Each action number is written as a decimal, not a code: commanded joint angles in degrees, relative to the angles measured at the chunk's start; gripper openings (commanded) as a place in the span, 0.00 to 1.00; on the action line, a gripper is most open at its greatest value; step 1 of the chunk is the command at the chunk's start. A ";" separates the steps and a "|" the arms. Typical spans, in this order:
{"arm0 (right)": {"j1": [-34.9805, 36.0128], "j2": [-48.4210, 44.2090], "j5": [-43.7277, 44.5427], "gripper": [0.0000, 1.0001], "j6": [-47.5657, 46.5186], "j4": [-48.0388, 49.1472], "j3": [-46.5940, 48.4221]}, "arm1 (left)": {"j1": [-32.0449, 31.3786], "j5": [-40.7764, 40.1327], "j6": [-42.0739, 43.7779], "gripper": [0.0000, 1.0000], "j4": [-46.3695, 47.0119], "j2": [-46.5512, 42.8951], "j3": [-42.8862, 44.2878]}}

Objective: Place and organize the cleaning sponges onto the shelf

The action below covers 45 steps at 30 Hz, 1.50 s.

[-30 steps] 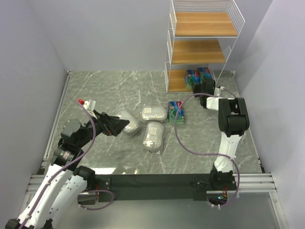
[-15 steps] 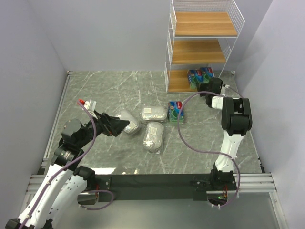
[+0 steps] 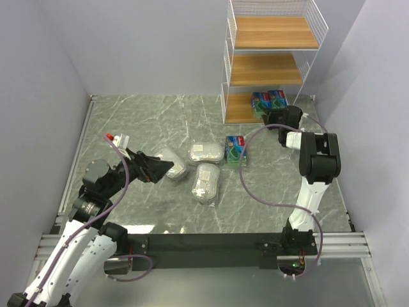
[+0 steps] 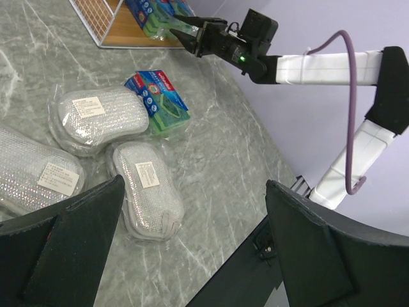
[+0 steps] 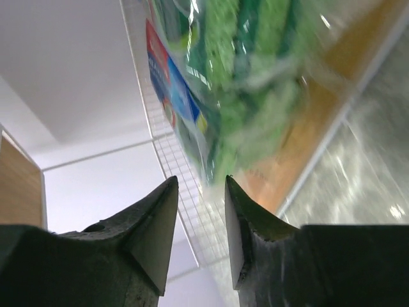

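Two green cleaning sponges [image 3: 268, 99] lie on the bottom tier of the white wire shelf [image 3: 268, 70]. My right gripper [image 3: 273, 115] is just in front of them, open, its tips close below a green pack [image 5: 255, 70] with nothing between them [image 5: 201, 182]. A third green pack [image 3: 236, 148] lies on the marble table. Three silvery oval packs [image 3: 206, 152] [image 3: 206, 181] [image 3: 174, 163] lie left of it. My left gripper [image 3: 167, 165] hovers wide open by the leftmost silver pack, its fingers [image 4: 77, 230] apart and holding nothing.
The shelf's two upper wooden tiers [image 3: 275, 32] are bare. White walls close in the table on three sides. The right arm's purple cable [image 3: 246, 182] loops over the table near the loose green pack. A black rail [image 3: 204, 246] runs along the near edge.
The right gripper shifted slightly right and began to open. The left arm has not moved.
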 commanded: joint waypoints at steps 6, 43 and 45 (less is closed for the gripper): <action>-0.40 -11.90 -0.74 0.45 -0.10 -0.03 -6.88 | -0.17 0.22 -0.46 0.99 0.78 -0.60 0.17; 15.15 -36.17 -13.50 0.73 -1.33 -0.29 -41.69 | -0.17 0.05 -0.11 0.99 1.48 0.63 0.35; 15.33 -36.08 -11.83 0.72 -1.15 -1.08 -41.51 | -0.25 -0.22 -0.02 0.99 1.31 0.37 0.35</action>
